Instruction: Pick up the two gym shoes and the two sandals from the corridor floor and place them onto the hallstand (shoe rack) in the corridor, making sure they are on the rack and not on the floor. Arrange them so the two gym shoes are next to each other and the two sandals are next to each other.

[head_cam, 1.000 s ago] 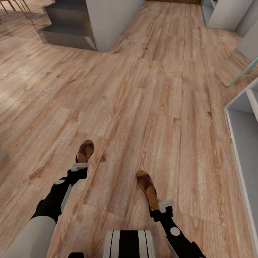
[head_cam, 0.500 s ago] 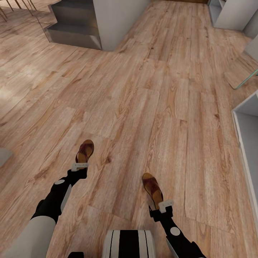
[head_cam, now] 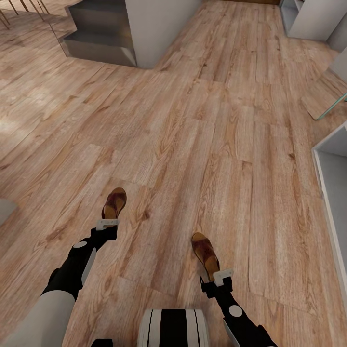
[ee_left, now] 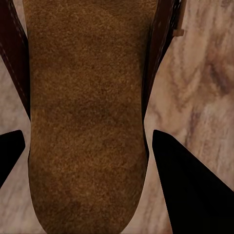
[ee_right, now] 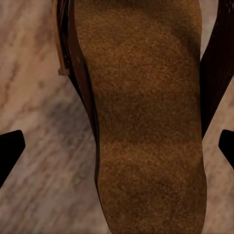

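Observation:
Two brown sandals are near me on the corridor floor (head_cam: 217, 120). My left gripper (head_cam: 107, 224) is shut on the heel of the left sandal (head_cam: 114, 202). In the left wrist view its tan footbed (ee_left: 87, 122) fills the gap, with both dark fingers (ee_left: 190, 190) against its sides. The right sandal (head_cam: 205, 250) lies with its heel between the fingers of my right gripper (head_cam: 222, 275), which is open. In the right wrist view the fingers (ee_right: 9, 151) stand apart from that sandal (ee_right: 146, 122). The gym shoes are out of view.
A pale grey-white unit (head_cam: 332, 159) runs along the right edge; I cannot tell whether it is the hallstand. Grey steps (head_cam: 96, 38) and a white wall block (head_cam: 159, 24) stand at the far left. Another white unit (head_cam: 313, 19) sits far right.
A second ago the head view swung and the floor slid right. The right sandal slid with the floor, while the left sandal stayed with its gripper. Nothing has moved in the last half second.

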Tool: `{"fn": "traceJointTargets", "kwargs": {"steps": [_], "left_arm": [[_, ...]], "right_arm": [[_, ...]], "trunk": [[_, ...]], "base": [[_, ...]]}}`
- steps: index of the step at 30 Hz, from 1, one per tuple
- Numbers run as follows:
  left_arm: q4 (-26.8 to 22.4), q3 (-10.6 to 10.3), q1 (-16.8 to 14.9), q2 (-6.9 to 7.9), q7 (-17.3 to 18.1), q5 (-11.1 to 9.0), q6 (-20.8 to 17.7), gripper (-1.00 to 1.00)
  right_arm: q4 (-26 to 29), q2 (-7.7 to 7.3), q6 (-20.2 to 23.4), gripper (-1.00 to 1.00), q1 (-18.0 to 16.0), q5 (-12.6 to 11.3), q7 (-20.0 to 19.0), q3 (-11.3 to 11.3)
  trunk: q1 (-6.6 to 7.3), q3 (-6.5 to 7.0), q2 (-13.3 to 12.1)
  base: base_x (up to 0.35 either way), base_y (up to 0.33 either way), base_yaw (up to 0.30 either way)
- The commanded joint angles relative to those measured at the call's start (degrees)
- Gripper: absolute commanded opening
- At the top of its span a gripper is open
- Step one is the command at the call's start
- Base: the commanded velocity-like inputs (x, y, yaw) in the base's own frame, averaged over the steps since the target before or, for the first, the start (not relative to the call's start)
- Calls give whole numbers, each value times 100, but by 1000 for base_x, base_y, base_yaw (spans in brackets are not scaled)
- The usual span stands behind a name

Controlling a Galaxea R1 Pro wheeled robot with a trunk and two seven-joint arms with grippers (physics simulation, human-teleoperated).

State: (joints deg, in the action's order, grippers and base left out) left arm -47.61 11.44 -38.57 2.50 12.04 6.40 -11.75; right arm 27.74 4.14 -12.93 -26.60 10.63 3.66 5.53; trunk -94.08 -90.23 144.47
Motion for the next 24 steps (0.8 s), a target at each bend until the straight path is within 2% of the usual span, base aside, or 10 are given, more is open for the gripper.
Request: {"fn": "traceJointTargets", "kwargs": {"steps": [1, 6, 15, 21, 24], "left_arm": [[-11, 25, -1, -4, 53, 71, -26, -100], [-11, 25, -1, -4, 53, 66, -29, -100], [-11, 25, -1, -4, 53, 70, -29, -100], [-11, 25, -1, -4, 53, 66, -26, -100], [-11, 26, -1, -4, 53, 64, -23, -100]], "right_arm": [[-3, 0, -8, 100, -3, 54, 38, 11], [3, 0, -8, 100, -3, 54, 39, 5], [5, 0, -8, 100, -3, 54, 40, 8], [11, 0, -8, 100, -3, 54, 41, 9], [12, 0, -8, 100, -3, 54, 39, 10]], "trunk": [[1, -3, 1], [1, -3, 1], [1, -3, 1], [-15, -136, 9], [-15, -136, 9]], "base": [[0, 0, 0], [0, 0, -6], [0, 0, -150], [0, 0, -17], [0, 0, -5]]}}
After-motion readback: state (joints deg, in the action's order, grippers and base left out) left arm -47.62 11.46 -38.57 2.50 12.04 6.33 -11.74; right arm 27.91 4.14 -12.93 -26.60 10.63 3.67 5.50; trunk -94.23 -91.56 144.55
